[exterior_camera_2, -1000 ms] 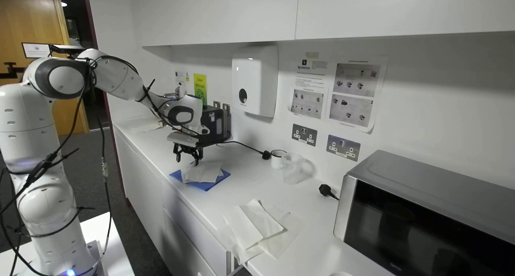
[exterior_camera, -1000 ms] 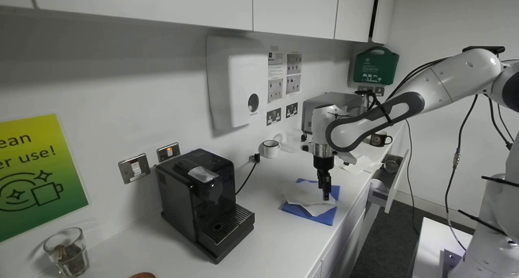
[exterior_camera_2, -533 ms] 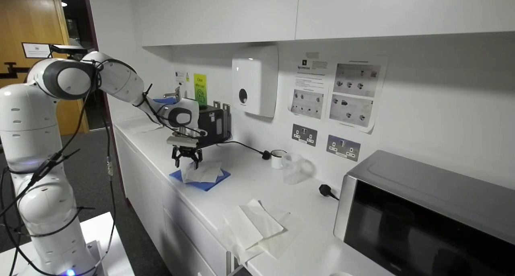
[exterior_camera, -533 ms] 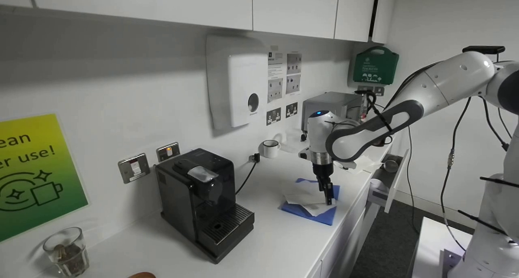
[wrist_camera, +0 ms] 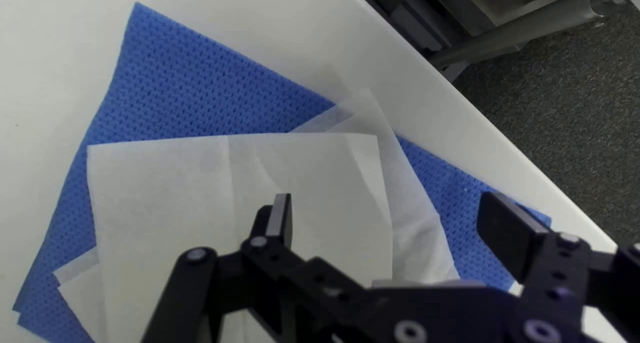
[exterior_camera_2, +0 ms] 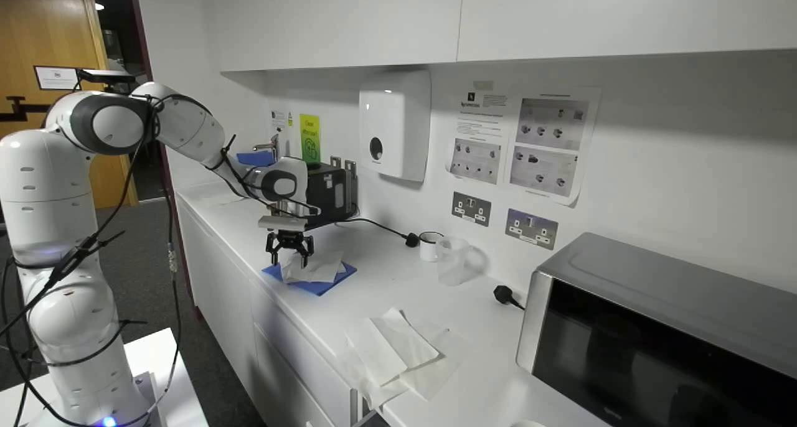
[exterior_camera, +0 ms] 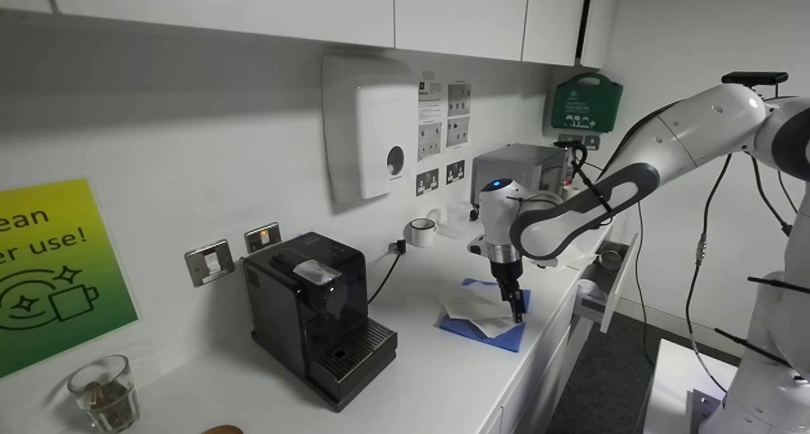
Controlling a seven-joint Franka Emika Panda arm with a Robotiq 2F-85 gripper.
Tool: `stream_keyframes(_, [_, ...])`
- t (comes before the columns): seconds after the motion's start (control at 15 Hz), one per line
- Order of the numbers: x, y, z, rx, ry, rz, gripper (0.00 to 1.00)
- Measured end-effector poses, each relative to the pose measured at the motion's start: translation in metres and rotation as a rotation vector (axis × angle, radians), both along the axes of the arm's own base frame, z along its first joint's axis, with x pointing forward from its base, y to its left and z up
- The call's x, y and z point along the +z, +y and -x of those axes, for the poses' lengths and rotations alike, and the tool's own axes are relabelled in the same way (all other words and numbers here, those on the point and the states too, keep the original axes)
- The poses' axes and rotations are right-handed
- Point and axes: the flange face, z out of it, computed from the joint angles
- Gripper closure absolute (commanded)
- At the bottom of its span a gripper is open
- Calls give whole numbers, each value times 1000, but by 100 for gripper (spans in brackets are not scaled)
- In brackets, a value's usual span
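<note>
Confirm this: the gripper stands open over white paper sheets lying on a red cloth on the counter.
The cloth is blue, not red, as the wrist view shows. The gripper does stand open over white paper sheets lying on that cloth on the counter.

Above flat paper towels [wrist_camera: 170,198] and blue cloth [wrist_camera: 165,78], room to pass lay between coffee machine [exterior_camera: 319,317] and microwave [exterior_camera_2: 660,327], while a black-rimmed mug [exterior_camera_2: 428,250] and a translucent container [exterior_camera_2: 453,262] obstructed the countertop's [exterior_camera_2: 386,285] rear.
</note>
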Motion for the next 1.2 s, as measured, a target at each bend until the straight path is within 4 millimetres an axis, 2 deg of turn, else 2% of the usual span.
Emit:
stream_keyframes(0.47, [-9, -6, 5, -6, 20, 5, 0])
stream_keyframes(0.53, [-9, -6, 5, -7, 20, 6, 4])
stream_keyframes(0.6, [-9, -7, 5, -7, 20, 7, 11])
stream_keyframes(0.67, [-9, -7, 5, -6, 20, 8, 27])
stream_keyframes(0.8, [-9, -8, 5, -4, 20, 9, 36])
stream_keyframes(1.2, [-9, -8, 4, -1, 19, 10, 84])
